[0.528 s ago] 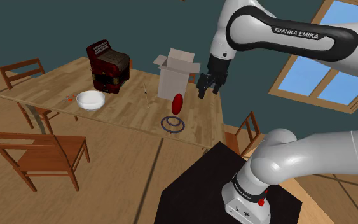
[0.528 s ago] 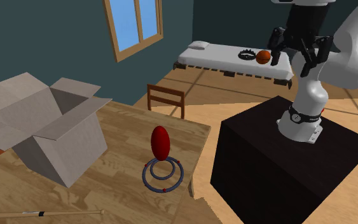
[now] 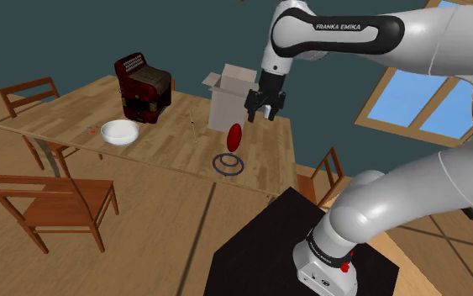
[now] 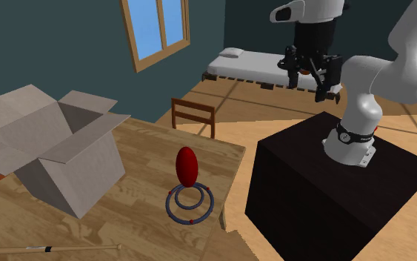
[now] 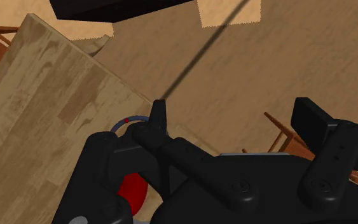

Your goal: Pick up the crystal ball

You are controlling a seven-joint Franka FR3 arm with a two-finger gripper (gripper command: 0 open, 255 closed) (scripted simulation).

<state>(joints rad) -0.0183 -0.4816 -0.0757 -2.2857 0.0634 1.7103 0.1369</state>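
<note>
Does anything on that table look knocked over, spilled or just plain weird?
Nothing is spilled or toppled. The one oddity is the red ball: it looks like an egg stood on end rather than round, perched over its ring stand. The cardboard box simply sits with its flaps open.

Change over the last half second. In the shoulder view, the gripper (image 3: 262,111) now stands further to the left. It overlaps the right side of the cardboard box (image 3: 226,105), up and to the right of the red crystal ball (image 3: 234,136). The labelled arm link (image 3: 344,32) has swung left with it. In the second exterior view, the gripper (image 4: 309,76) has also shifted left, across the bed (image 4: 247,68).
</note>
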